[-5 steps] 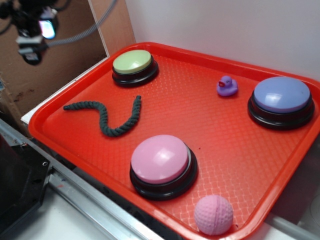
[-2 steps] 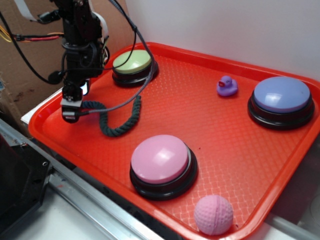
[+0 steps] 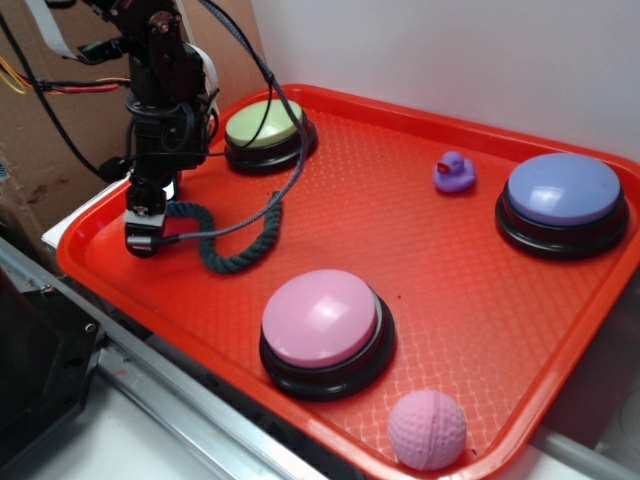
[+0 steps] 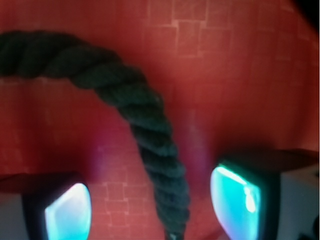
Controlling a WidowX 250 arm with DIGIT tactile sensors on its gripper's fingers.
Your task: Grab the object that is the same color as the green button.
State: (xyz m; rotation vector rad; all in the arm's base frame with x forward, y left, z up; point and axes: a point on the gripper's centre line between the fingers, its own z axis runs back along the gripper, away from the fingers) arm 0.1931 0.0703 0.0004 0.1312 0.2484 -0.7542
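Gripper (image 3: 140,228) is sitting low over the left end of the tray (image 3: 480,300), at frame left in the ext. view. In the wrist view its fingers (image 4: 67,207) are standing apart w/ the rope (image 4: 150,135) running down between them; neither pad is touching it, so it's open & holding nothing. The rope (image 3: 235,245), dark green & twisted, is lying flat on the tray, curving from under the gripper toward center-left. The green button (image 3: 264,125) is sitting just behind the arm, upper left. Pink button (image 3: 322,322) is sitting lower center, w/ the pink ball (image 3: 427,429) near the bottom edge. Purple duck (image 3: 454,172) is standing upper right of center, near the blue-purple button (image 3: 563,195) at far right.
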